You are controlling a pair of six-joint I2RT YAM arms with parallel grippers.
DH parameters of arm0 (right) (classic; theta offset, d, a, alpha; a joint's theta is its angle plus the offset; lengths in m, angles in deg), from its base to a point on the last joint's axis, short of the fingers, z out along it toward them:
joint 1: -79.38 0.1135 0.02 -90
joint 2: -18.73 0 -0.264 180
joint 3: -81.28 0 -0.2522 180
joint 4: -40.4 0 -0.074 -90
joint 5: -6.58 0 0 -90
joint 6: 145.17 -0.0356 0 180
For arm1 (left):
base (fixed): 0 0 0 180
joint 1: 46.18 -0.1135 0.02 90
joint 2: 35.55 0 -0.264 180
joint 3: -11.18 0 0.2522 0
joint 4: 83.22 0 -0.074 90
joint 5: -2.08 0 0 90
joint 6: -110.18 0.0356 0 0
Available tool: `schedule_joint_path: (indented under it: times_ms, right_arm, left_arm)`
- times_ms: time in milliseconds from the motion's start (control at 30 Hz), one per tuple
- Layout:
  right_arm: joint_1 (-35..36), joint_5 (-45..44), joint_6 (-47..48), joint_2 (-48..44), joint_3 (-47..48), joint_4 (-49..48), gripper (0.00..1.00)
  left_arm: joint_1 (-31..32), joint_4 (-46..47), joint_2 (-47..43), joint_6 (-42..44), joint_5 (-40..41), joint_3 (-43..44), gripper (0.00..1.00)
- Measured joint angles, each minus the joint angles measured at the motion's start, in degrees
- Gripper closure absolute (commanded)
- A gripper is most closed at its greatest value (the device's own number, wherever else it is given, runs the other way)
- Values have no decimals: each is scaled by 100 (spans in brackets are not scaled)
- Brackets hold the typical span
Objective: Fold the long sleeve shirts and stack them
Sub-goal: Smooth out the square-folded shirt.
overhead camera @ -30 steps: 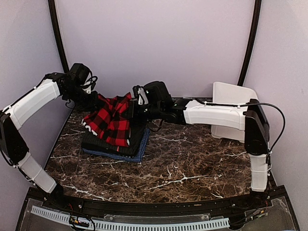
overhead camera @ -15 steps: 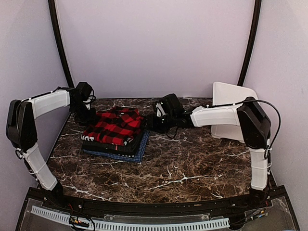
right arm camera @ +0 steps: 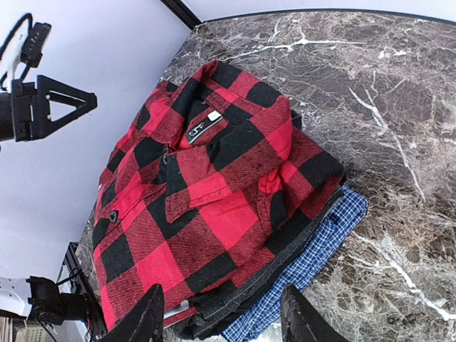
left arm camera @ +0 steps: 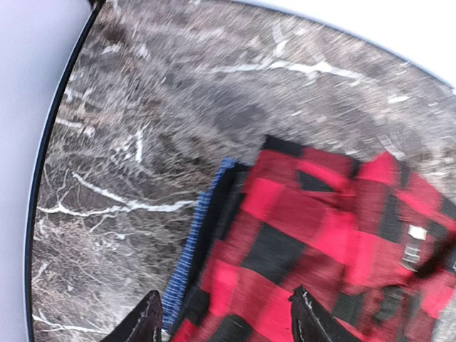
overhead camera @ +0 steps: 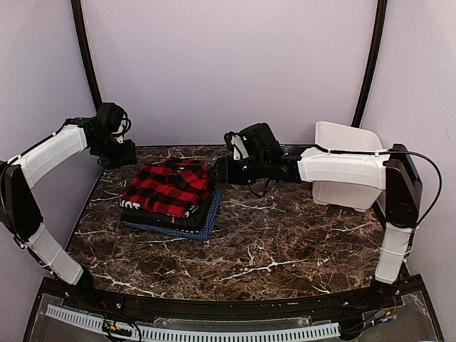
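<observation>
**Left gripper** [left arm camera: 224,326]: fingers spread, nothing between them. It hangs above and beside the stack's left rear edge.

**Right gripper** [right arm camera: 217,320]: fingers likewise apart and empty. It sits just beside the stack's right side, clear of the cloth.

**Shirts:** the checked shirt [right arm camera: 199,206] lies folded on the black shirt [right arm camera: 288,241], which lies on the blue shirt [right arm camera: 317,249]. The pile sits on the table's [overhead camera: 285,242] left rear part, well apart from the white basket [overhead camera: 342,142].

**Assessment:** placing appears done bar tidying. The layers are not flush, as blue shows past the black at one corner.

**Recommendation:** raise both arms straight up and away so no finger snags cloth. Any squaring calls for light inward pushes at the edges, not a fresh pinch.
</observation>
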Motion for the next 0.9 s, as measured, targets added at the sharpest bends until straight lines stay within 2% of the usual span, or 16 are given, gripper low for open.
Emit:
schedule_joint_path:
  times_ms: [167,267,500,667,900]
  right_arm:
    - [175,-61,234,-7,83,186,63]
    - [490,-74,415,186,496,295,69]
    - [1270,214,791,815,1211,280,72]
    - [1425,444,841,1165,1051,299,72]
    - [1408,470,837,1187,697,369,71]
  left_arm:
    - [380,234,-490,-208,-380,-144,41]
    - [518,407,-616,-326,-675,-457,42]
    - [511,485,-612,-468,-957,-903,42]
    - [511,577,-612,-492,-1080,-914,43]
    - [601,732,-601,-503,-1318,-914,40]
